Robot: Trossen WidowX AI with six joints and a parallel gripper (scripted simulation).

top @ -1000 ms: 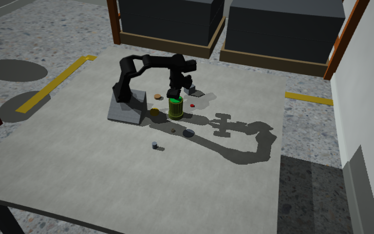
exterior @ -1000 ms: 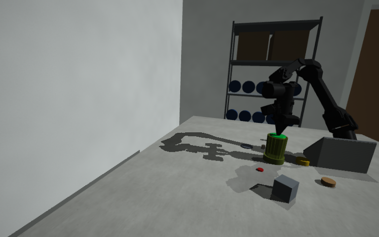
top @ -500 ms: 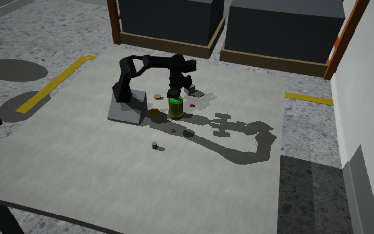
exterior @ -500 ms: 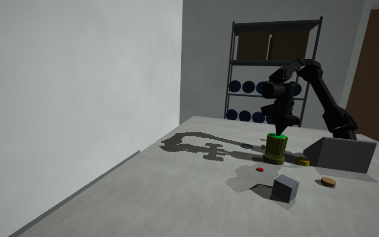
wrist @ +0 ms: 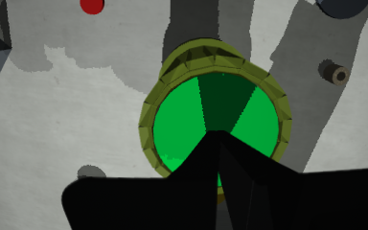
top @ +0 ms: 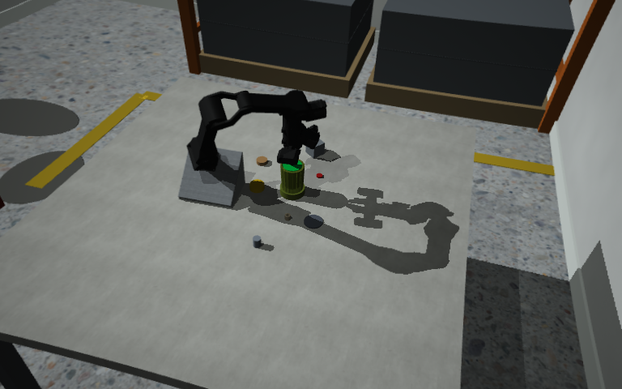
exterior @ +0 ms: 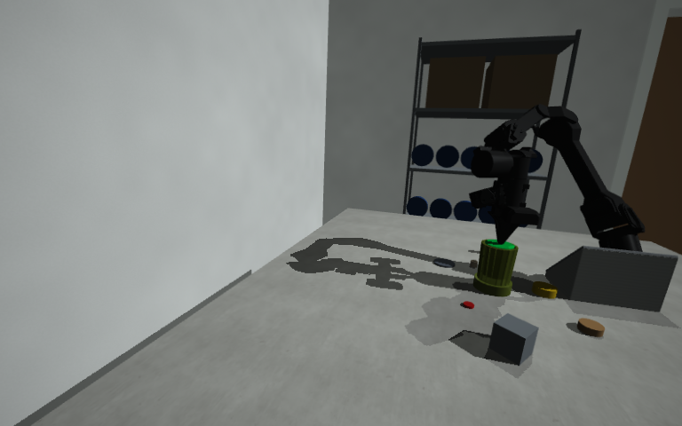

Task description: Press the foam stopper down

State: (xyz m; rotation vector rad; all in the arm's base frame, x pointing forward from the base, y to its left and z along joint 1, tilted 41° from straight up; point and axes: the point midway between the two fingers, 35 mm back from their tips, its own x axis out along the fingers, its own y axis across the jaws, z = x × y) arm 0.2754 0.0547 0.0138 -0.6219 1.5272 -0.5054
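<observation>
An olive ribbed jar [top: 291, 181] stands upright on the table, also in the side view [exterior: 495, 268] and the wrist view [wrist: 216, 115]. A bright green foam stopper [top: 292, 165] fills its mouth, seen from the side [exterior: 500, 245] and from above [wrist: 182, 125]. My gripper [top: 288, 157] is shut, its fingers pointing straight down. The tips [exterior: 503, 239] meet the middle of the stopper's top [wrist: 219, 134]. Nothing is between the fingers. Whether the stopper's top is level with the rim I cannot tell.
Near the jar lie a yellow disc [top: 257, 185], a tan disc [top: 262, 160], a small red disc [top: 319, 175], a grey cube [exterior: 513, 337], a dark disc [top: 313, 220], a small brown spool [wrist: 339, 75] and a small grey cylinder [top: 257, 241]. The arm's grey base block [top: 211, 177] stands to the left.
</observation>
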